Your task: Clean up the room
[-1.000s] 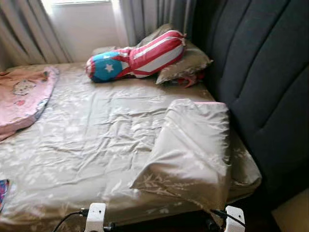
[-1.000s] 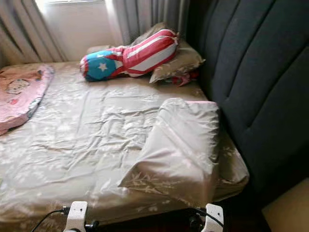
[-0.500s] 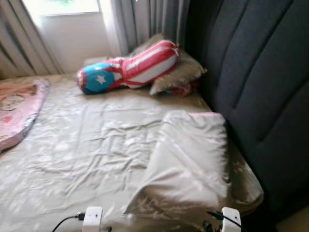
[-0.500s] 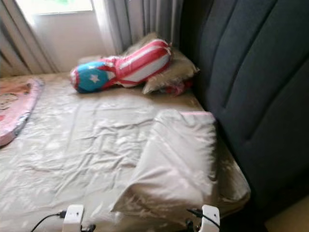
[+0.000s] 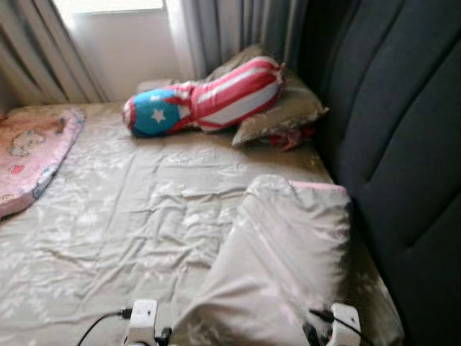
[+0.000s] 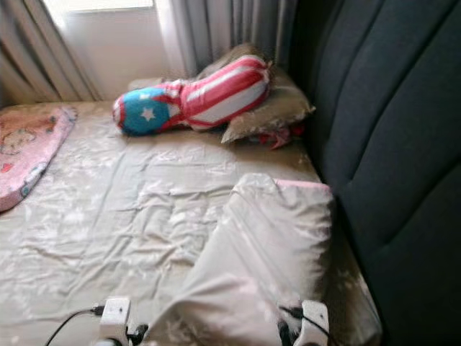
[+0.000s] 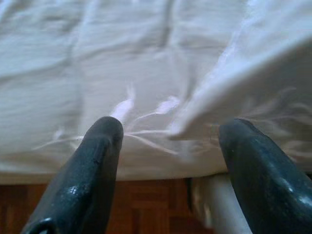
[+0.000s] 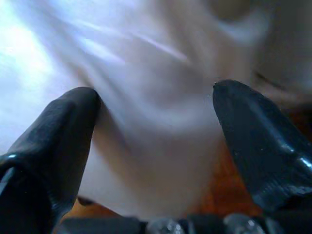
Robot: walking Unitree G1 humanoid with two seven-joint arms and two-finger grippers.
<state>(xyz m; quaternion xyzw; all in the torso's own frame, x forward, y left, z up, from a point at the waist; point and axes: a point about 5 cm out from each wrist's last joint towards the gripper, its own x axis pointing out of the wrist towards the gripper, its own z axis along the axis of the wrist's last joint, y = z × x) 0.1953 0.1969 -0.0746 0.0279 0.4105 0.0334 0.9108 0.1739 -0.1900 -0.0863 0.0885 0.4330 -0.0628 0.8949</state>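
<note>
Pillow in a beige patterned pillowcase is seen directly ahead of both spread-fingered grippers, nearer the right gripper [image 8: 156,126] than the left gripper [image 7: 168,141]; nothing is held.

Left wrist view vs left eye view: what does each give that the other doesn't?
Left wrist alone: the left hand with its black fingers spread open, wooden floor under the bed edge, and a pale post.

Left eye alone: the stars-and-stripes bolster, pink blanket, dark headboard, curtains.

Both: the beige sheet and the beige-cased pillow, which lies near the left hand.
</note>
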